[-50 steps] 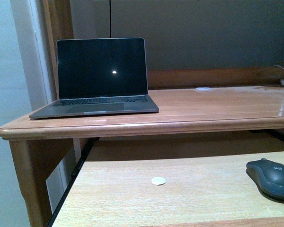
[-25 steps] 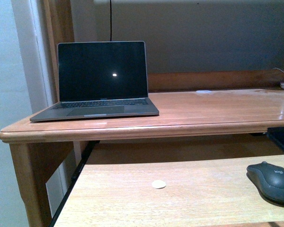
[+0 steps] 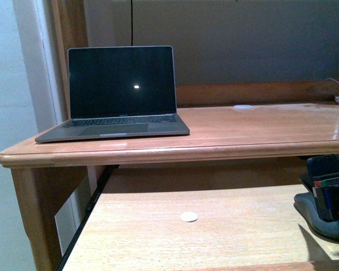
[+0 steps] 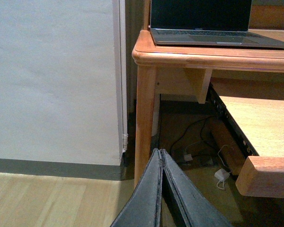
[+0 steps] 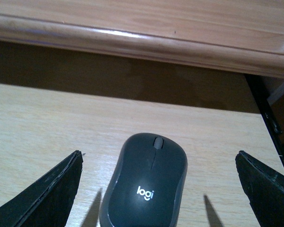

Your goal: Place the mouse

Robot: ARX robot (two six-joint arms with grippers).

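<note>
The mouse (image 5: 146,187) lies flat on the pull-out shelf (image 3: 158,237) under the desk top (image 3: 260,127), logo up and wheel end pointing towards the desk's front edge. The right gripper (image 5: 158,156) hangs directly over the mouse with its fingers (image 5: 52,189) spread wide, one on either side of the mouse and well clear of its flanks, holding nothing. The step in hand looks like the pick-up. To do it well, the gripper should come down centred on the mouse's widest part. The pads should meet the two long sides squarely and low, because the rounded matte shell would likely squirt out of a high or skewed pinch. The descent should also stop short of the shelf, with the desk edge behind the mouse kept in mind when lifting. The left gripper (image 4: 160,153) is far to the left of the mouse, beside the desk leg above the floor, with its fingers pressed together on nothing. No box, bin or tray shows. The shelf carries a small white disc (image 3: 188,216) to the left of the mouse, and the laptop (image 3: 121,93) stands open on the desk top, above and well to the left of the mouse.
</note>
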